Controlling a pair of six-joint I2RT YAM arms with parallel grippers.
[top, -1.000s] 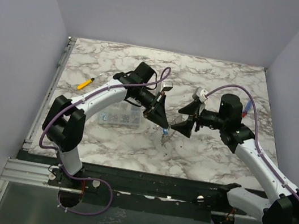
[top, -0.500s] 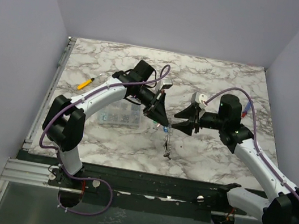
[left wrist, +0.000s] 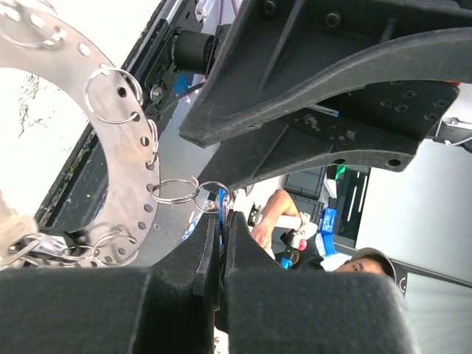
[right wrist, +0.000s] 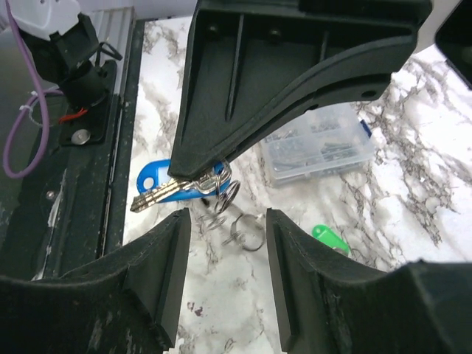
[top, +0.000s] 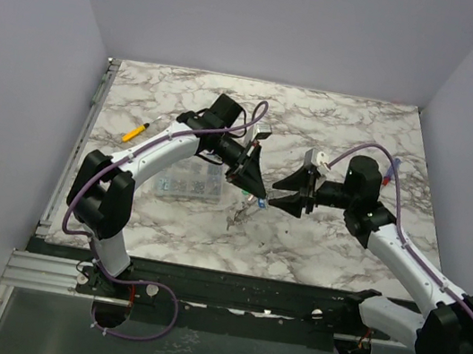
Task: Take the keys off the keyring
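At the far left of the marble-patterned table [top: 345, 123], a yellow pen-shaped marker [top: 137, 131] is seen. Nearer the middle, a clear rectangular plastic compartment box [top: 188, 185] is set beside the left arm. The left gripper [top: 253, 189] is clenched on a blue plastic-headed key [right wrist: 158, 177], against which a plain silver key [right wrist: 156, 196] is pressed. From that grip, thin wire split rings [left wrist: 171, 200] are strung to the large flat grey perforated metal keyring [left wrist: 131, 193], which is seen at the left of the left wrist view, just beside the fingers. Whether it rests on the table cannot be told. A green plastic-headed key [right wrist: 330, 237] is laid on the marble, apart from the blue one. The right gripper [top: 293, 193] is positioned just beside the left one, tip to tip. Its jaws are held apart, with nothing grasped between them.
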